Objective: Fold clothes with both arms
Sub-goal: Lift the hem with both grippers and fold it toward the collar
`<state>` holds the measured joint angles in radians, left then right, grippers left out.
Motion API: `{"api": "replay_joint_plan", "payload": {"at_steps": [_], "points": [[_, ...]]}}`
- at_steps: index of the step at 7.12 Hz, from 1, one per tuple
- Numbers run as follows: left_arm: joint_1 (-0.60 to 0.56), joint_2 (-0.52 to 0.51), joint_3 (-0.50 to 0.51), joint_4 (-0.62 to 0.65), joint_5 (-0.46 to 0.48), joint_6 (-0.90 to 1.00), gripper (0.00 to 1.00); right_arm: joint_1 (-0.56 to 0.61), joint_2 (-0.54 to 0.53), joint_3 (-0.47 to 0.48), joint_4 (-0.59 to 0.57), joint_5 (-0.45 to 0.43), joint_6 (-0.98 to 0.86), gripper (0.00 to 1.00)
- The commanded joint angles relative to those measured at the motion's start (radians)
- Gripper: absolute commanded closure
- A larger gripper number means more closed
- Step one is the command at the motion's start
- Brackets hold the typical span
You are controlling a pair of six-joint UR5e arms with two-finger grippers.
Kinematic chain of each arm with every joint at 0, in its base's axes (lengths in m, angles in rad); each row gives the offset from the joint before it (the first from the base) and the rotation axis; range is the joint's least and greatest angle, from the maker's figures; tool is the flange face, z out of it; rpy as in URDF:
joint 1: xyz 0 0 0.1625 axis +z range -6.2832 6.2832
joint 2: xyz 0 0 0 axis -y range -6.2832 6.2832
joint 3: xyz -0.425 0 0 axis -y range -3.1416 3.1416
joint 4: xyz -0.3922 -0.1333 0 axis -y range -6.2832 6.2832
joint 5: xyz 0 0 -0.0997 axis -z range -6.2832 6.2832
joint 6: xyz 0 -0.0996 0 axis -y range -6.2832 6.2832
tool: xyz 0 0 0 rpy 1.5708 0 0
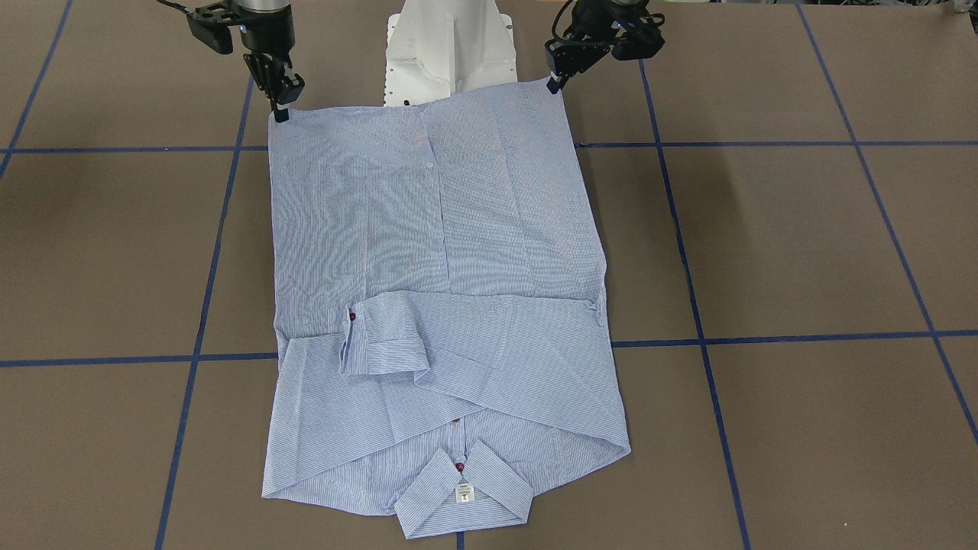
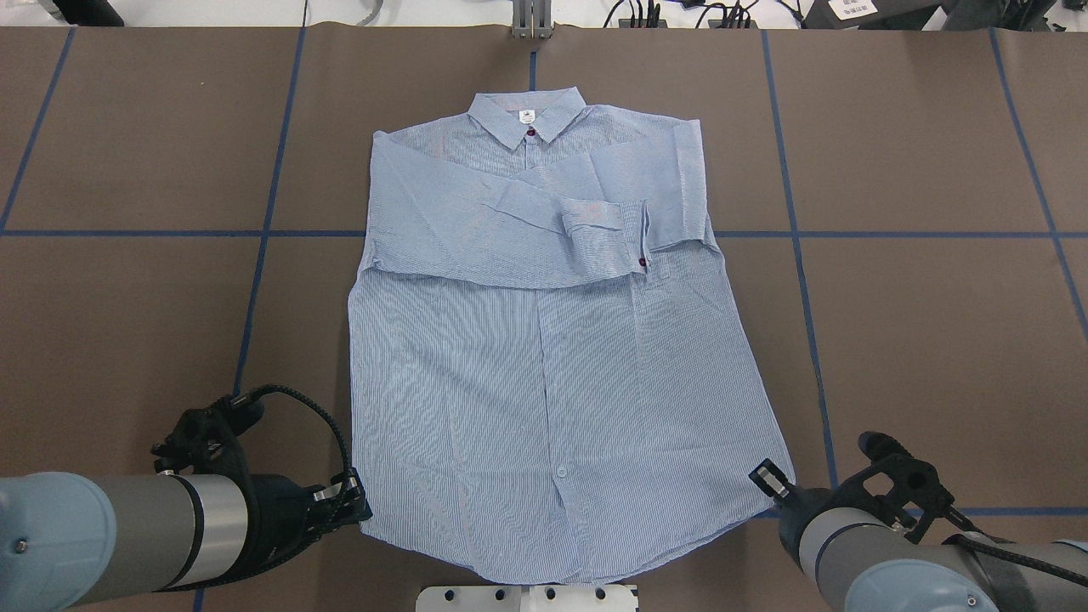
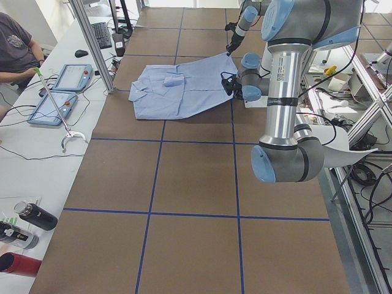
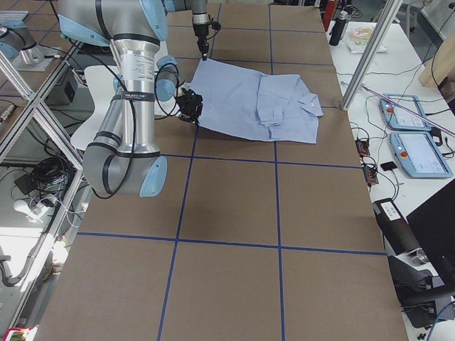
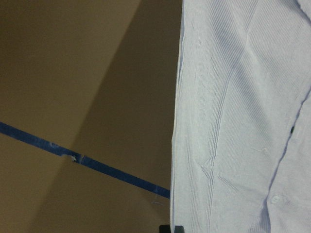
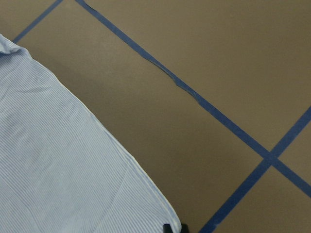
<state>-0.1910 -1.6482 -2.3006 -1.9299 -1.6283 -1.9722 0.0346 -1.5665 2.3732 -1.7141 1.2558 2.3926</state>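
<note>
The light blue striped shirt (image 2: 544, 357) lies on the brown table with its hem end lifted, collar (image 2: 527, 115) at the far side, both sleeves folded across the chest. My left gripper (image 2: 359, 503) is at the near left hem corner, shut on the cloth; in the front-facing view it (image 1: 555, 82) is at the upper right. My right gripper (image 2: 769, 478) is shut on the near right hem corner; it (image 1: 280, 113) shows at the upper left there. The hem runs taut between them over the pedestal edge. The wrist views show the shirt's edge (image 5: 177, 145) and its corner (image 6: 146, 194) ending at the fingertips.
The white pedestal base (image 1: 451, 46) stands just behind the hem. Blue tape lines (image 2: 263, 234) grid the brown table. A side desk with tablets (image 3: 64, 76), a seated person (image 3: 18, 43) and bottles (image 3: 37, 215) lies beyond the table's far edge.
</note>
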Motion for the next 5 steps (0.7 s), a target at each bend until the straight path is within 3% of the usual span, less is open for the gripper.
{"api": "replay_joint_plan", "payload": {"at_steps": [1,3,4,5], "points": [[-0.153,-0.051,0.006,0.006,-0.054,0.138,1.0,0.094,0.084,-0.006,-0.009,0.013,-0.042,1.0],[-0.238,-0.068,0.076,0.005,-0.104,0.289,1.0,0.25,0.155,-0.055,-0.009,0.136,-0.165,1.0],[-0.349,-0.146,0.146,0.023,-0.14,0.396,1.0,0.349,0.199,-0.077,-0.009,0.217,-0.252,1.0],[-0.378,-0.209,0.22,0.052,-0.186,0.417,1.0,0.434,0.221,-0.092,-0.009,0.265,-0.271,1.0]]}}
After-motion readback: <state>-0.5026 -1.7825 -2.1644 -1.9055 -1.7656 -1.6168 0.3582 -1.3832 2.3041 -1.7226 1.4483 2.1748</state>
